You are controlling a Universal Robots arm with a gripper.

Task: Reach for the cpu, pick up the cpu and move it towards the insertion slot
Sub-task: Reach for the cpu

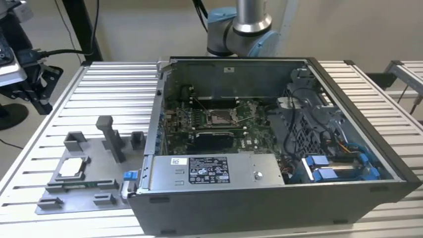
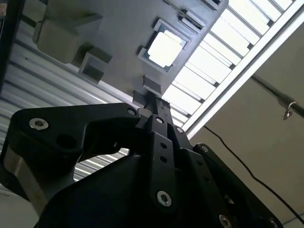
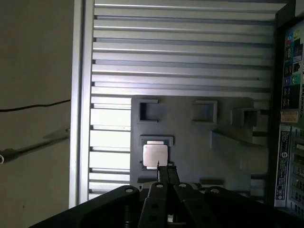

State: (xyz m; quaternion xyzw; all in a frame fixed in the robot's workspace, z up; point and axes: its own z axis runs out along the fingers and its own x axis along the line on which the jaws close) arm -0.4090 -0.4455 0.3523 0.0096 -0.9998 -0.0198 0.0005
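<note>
cpu (image 3: 155, 155) sits flat in its square nest on the fixture plate (image 3: 190, 147); gripper (image 3: 164, 167) hangs over it, jaws pressed together, pinching nothing.
In both wrist views the cpu (image 2: 165, 49) lies pale and level, framed by the nest's grey rim. The gripper (image 2: 156, 105) tips point at the cpu's near edge, clearly apart from it in the second wrist view. In the exterior view the cpu (image 1: 71, 168) is on the fixture plate (image 1: 99, 163) at the exterior view's left, with upright grey fixture blocks (image 1: 109, 136) near it, all on the slatted table (image 1: 112, 89). The insertion slot (image 1: 220, 117) is well apart from it, on the green board (image 1: 254, 131) inside the open computer case (image 1: 264, 203) just beside the plate. The arm (image 1: 241, 29) rises behind the case.
</note>
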